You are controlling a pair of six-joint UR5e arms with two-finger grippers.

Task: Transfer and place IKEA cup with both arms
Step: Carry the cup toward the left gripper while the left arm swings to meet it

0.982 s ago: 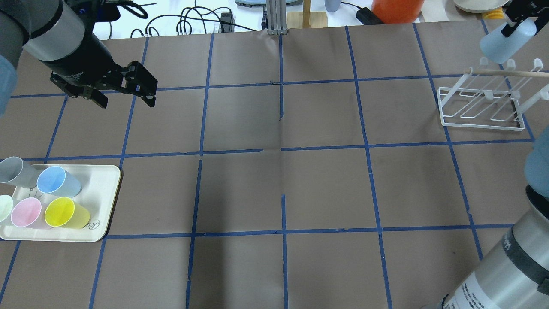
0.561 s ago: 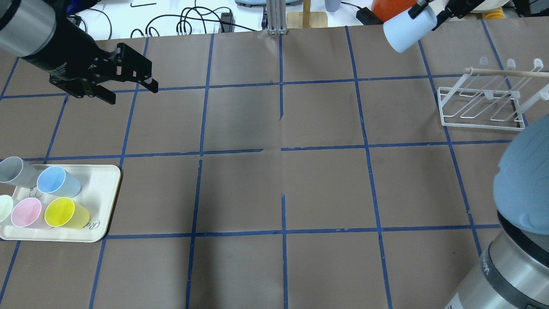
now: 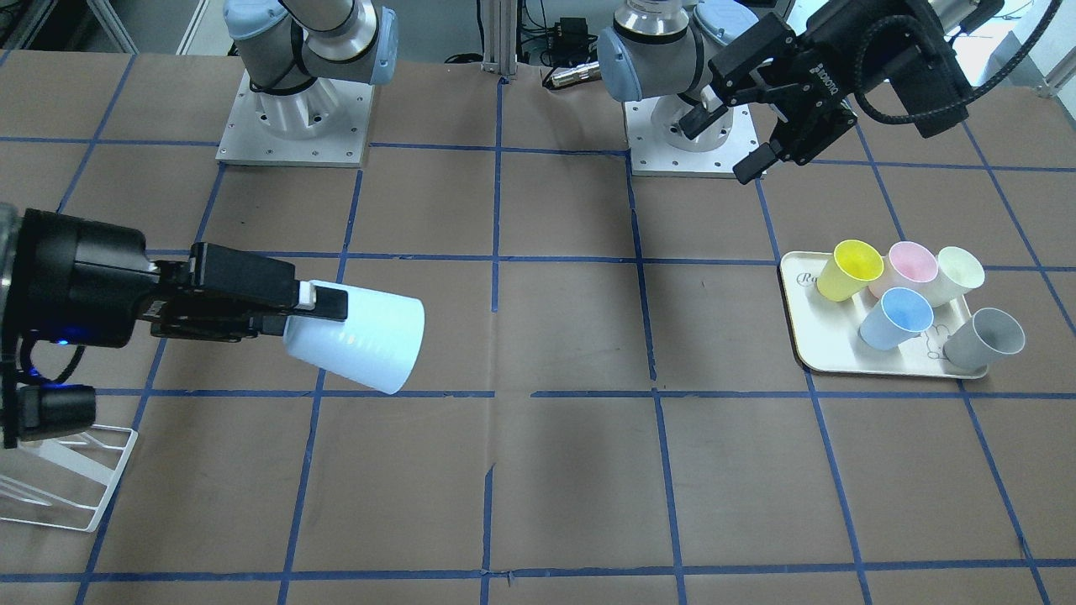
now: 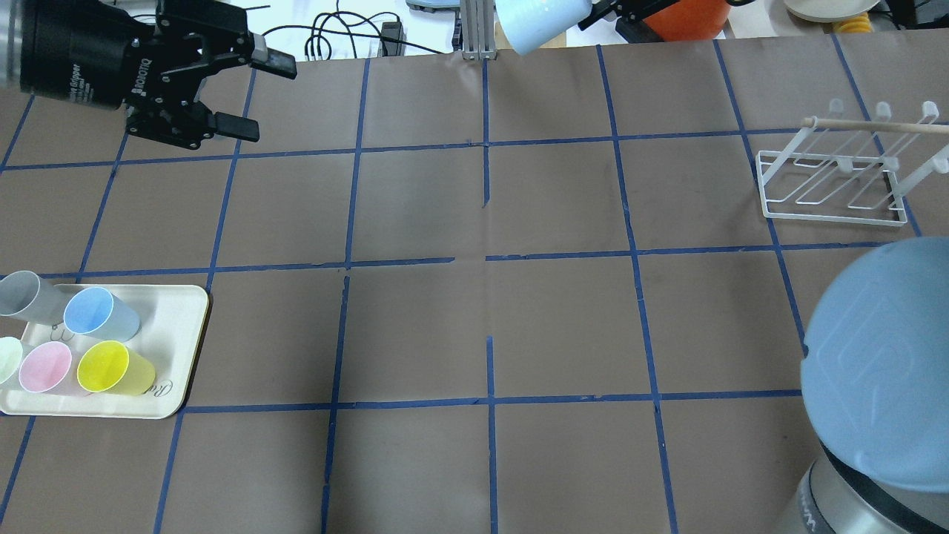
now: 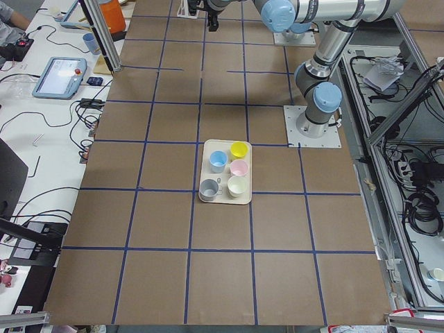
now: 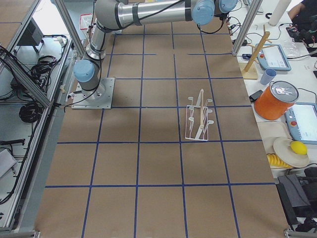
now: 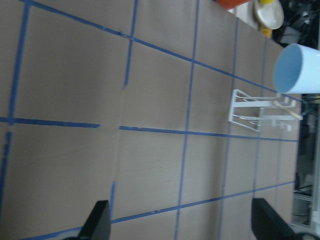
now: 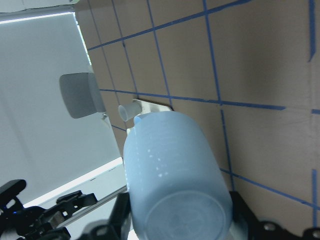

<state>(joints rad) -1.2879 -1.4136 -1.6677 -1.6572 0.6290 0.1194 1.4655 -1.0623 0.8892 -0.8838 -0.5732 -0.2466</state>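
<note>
My right gripper [image 3: 324, 315] is shut on the pale blue IKEA cup [image 3: 357, 336] at its base and holds it on its side in the air, mouth towards the left arm. In the overhead view the cup [image 4: 541, 22] is at the far edge near the middle. The right wrist view shows the cup [image 8: 170, 170] between the fingers. My left gripper [image 4: 267, 99] is open and empty, high over the far left, facing the cup. The left wrist view shows the cup's mouth [image 7: 297, 70] far off. A second blue cup [image 4: 96, 311] stands on the tray [image 4: 178, 326].
The cream tray at the near left also holds yellow [image 4: 111, 367], pink [image 4: 44, 367], grey [image 4: 26, 293] and pale green cups. A white wire rack [image 4: 834, 178] stands at the far right. My right arm's blue elbow cap [image 4: 878, 363] covers the near right. Cables and an orange container [image 4: 682, 18] lie beyond the far edge.
My right gripper has carried the blue cup from above the rack leftwards along the far edge to near the middle. My left gripper has moved toward the far edge and turned to face right.
</note>
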